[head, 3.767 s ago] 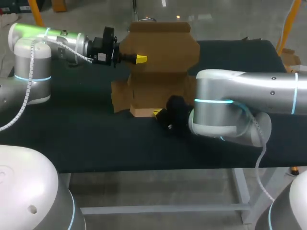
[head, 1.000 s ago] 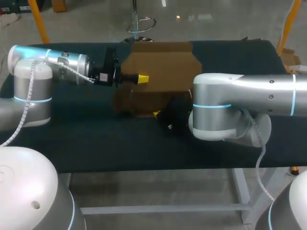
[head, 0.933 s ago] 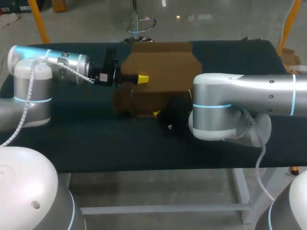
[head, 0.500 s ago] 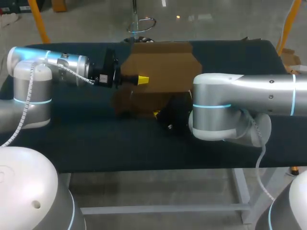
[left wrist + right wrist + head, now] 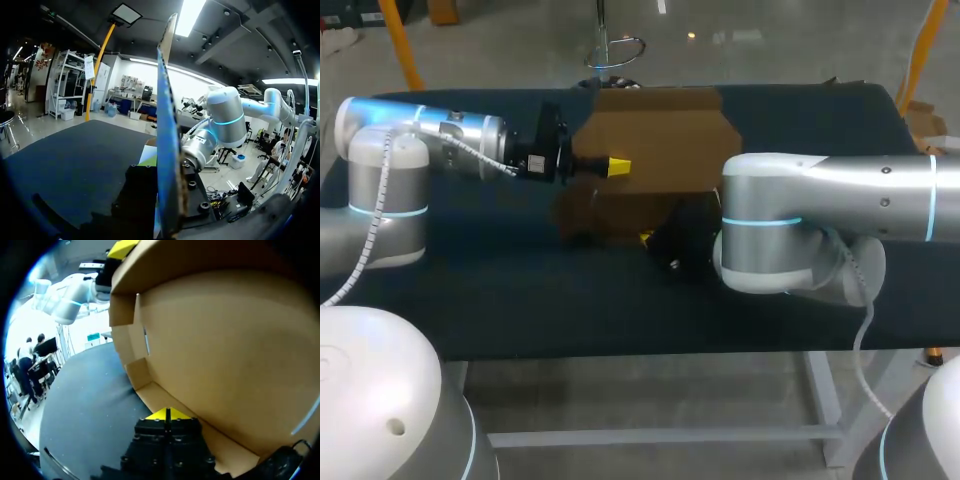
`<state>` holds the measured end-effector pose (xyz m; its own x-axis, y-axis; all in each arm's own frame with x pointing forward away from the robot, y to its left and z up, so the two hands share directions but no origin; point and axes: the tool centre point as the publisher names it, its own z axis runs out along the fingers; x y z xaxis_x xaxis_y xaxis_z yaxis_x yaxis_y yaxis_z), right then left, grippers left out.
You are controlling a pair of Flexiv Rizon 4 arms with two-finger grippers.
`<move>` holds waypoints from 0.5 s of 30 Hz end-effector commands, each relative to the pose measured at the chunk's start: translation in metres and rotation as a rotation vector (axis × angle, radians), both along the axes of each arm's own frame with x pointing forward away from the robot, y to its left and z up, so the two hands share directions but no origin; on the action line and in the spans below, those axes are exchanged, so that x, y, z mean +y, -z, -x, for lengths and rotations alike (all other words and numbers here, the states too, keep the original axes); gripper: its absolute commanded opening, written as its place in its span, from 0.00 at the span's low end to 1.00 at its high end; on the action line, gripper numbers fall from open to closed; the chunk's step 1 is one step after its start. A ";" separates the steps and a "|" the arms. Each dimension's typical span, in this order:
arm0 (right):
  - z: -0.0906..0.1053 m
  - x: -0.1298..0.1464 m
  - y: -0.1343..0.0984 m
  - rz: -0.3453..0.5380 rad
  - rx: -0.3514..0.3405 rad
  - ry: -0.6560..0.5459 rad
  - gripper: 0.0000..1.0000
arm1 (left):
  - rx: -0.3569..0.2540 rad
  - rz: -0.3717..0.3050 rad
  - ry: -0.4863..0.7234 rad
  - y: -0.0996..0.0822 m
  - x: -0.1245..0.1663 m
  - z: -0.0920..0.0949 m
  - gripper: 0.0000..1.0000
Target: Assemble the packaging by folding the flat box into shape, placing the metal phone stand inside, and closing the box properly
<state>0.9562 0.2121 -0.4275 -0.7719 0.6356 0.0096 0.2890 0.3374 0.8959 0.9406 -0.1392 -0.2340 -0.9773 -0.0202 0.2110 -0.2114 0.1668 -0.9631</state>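
Dark table [image 5: 470,290], box-folding time. Left hand [image 5: 615,164] pinches a panel of the cardboard box [image 5: 660,135], which sits mid-table toward 12 o'clock. Right hand [image 5: 167,414], tips pressed together, sits against the box's 6 o'clock edge. Looks mid-fold to me. Next up is probably creasing the walls upright. No phone stand in sight.

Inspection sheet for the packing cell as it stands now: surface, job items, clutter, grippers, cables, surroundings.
surface: black table, box near its middle.
job's things: cardboard box open, not yet folded into shape; phone stand not in view.
clutter: nothing seen.
grippers: left gripper at the box's large panel, grip not discernible; right gripper shut, tips against the box's inner fold.
cables: white cable along the left arm; second cable hanging under the right arm.
surroundings: nothing seen reaching over the table.
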 end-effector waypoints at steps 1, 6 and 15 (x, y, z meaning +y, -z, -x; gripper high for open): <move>-0.001 0.002 0.003 0.003 -0.005 0.003 0.00 | 0.000 -0.001 0.000 0.002 -0.001 0.000 0.00; 0.004 0.000 -0.005 -0.005 -0.030 -0.002 0.00 | 0.000 -0.001 0.000 0.002 -0.001 0.000 0.00; 0.024 -0.010 -0.024 -0.021 -0.079 -0.004 0.00 | 0.000 -0.001 0.000 0.002 -0.001 0.000 0.00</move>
<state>0.9447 0.2084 -0.4060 -0.7803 0.6247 -0.0306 0.2384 0.3423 0.9088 0.9405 -0.1394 -0.2339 -0.9772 -0.0201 0.2111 -0.2115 0.1667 -0.9631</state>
